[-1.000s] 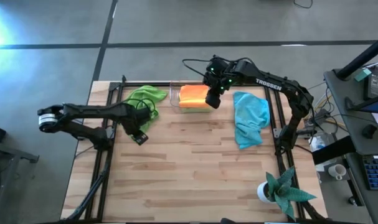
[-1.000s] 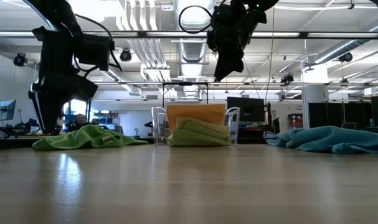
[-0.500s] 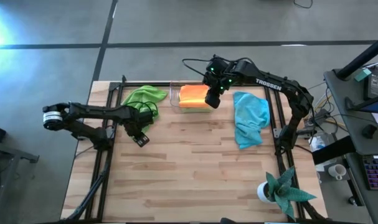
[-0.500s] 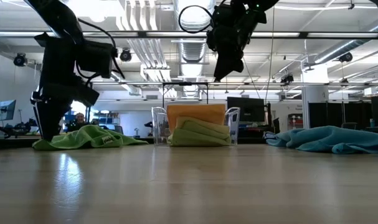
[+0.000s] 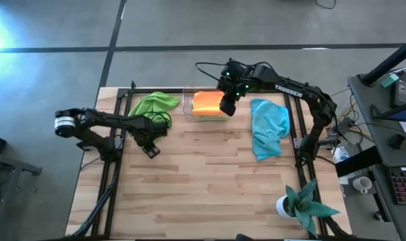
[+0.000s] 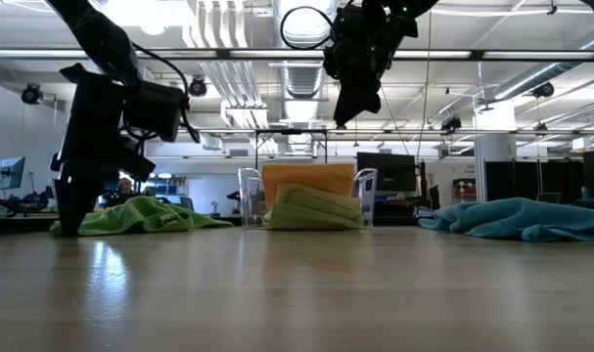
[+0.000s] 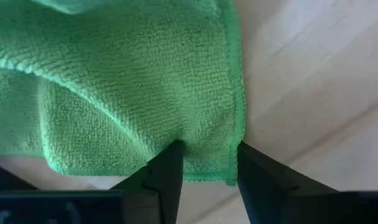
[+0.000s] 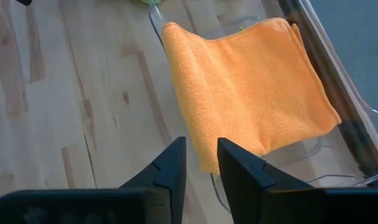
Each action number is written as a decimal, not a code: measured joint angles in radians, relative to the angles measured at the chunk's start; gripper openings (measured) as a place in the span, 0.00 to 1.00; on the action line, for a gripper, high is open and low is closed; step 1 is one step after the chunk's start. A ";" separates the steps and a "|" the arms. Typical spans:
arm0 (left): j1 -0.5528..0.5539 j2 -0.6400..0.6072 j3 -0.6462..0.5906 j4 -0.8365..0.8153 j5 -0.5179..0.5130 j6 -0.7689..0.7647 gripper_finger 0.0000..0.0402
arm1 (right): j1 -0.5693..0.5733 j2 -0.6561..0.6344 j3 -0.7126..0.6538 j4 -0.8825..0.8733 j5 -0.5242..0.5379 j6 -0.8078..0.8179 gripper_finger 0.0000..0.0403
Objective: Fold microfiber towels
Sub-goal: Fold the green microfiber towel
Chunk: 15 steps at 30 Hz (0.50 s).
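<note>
The green towel (image 7: 114,87) lies crumpled at the surface's (image 5: 209,181) far left, its corner lying between the left gripper's (image 7: 206,163) fingers. Next it needs dragging out flat. The right gripper (image 8: 200,163) hovers empty, fingers slightly parted, above the folded orange towel (image 8: 245,87) in its clear tray (image 5: 187,107).

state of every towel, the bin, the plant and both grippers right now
lime green towel: crumpled on the table, one corner between the left gripper's fingers
orange towel: folded, lying on top in the clear bin
clear bin: upright, holding folded towels
light blue towel: unfolded, rumpled on the table
plant: upright in its white pot
left gripper: closing on the towel corner
right gripper: raised above the bin, empty
</note>
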 joint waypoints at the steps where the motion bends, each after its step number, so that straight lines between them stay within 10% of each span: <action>1: 0.000 0.006 0.001 0.000 0.001 0.012 0.30 | 0.001 0.000 0.000 0.000 0.000 0.000 0.21; 15: -0.059 -0.033 0.076 -0.013 0.115 0.116 0.01 | 0.034 0.000 0.000 0.000 0.000 -0.028 0.20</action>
